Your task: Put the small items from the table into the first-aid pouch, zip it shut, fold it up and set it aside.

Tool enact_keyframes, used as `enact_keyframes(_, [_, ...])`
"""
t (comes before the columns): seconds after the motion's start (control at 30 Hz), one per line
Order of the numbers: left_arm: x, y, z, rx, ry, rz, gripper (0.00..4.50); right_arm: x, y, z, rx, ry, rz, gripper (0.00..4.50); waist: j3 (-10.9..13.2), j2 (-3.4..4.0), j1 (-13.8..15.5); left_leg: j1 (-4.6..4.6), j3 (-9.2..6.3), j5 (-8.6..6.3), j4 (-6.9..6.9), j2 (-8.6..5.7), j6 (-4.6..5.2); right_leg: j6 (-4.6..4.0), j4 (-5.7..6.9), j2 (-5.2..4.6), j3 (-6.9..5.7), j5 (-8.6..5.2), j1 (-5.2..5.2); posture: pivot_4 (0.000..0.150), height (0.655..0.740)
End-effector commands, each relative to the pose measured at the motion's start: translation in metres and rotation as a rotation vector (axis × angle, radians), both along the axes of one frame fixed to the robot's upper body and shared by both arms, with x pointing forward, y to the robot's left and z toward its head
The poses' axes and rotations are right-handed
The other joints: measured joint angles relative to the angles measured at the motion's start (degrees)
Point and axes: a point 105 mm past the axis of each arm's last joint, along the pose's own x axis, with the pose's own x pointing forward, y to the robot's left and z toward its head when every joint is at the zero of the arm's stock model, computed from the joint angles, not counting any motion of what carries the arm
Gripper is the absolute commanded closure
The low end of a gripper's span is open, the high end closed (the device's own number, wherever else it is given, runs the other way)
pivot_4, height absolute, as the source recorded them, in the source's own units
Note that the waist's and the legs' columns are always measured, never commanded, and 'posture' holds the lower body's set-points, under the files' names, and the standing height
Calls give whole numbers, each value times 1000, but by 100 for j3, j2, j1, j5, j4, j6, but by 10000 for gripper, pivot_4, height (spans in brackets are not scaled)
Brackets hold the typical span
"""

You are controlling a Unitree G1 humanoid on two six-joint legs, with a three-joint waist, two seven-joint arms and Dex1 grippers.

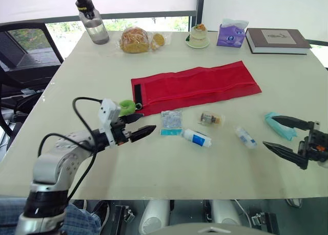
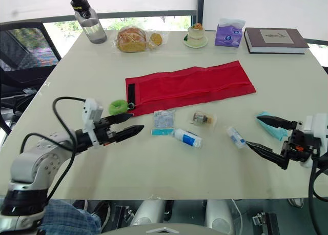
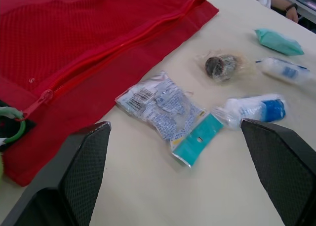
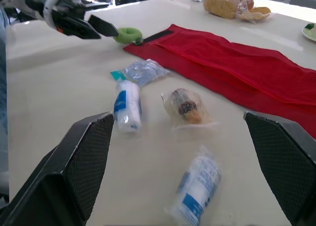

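On the table (image 1: 77, 91), the red pouch (image 1: 197, 85) lay flat and unfolded; small items sat loose at its six o'clock.
Left gripper (image 1: 147, 122) hovered at the pouch's eight o'clock, jaws parted, empty; right gripper (image 1: 270, 130) at four o'clock, jaws wide, empty; a packet (image 1: 170, 121) and a tube (image 1: 197, 138) lay between them.

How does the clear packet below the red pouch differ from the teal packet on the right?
The clear packet shows bluish-white contents and a teal strip; the teal packet is solid teal. The clear packet lies near the left claw; the teal packet beside the right claw. Both lie outside the pouch.
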Motion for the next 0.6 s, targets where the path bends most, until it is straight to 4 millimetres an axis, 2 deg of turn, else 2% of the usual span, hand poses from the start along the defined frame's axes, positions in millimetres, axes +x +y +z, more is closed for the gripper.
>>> enact_keyframes(0.03, [20, -5, -8, -17, 138, 106, 287, -1, 22, 17, 38, -52, 24, 0, 2, 0, 22, 0, 1, 0, 0, 0, 0, -1, 0, 0, 1, 0, 0, 1500, 7332])
enact_keyframes(0.13, [30, -17, -9, -71, 263, 124, 287, 0, 37, 24, 33, -66, 40, 0, 6, -14, 14, -3, -14, 1, 11, -1, -1, 17, 10, 8, -7, -2, 2, 1500, 7332])
enact_keyframes(0.33, [44, -34, -8, -82, 330, 111, 287, 5, 53, 30, 44, -100, 75, 0, 9, -24, -7, -3, -9, 1, 16, -11, -3, 26, 8, 10, 1, 6, 1, 1500, 7332])
enact_keyframes(0.6, [43, -53, -13, -84, 423, 27, 287, 9, 64, 37, 43, -128, 99, 0, 9, -24, 0, -3, -9, 2, 14, -16, -3, 11, 9, 10, 1, 15, 1, 1500, 7332])
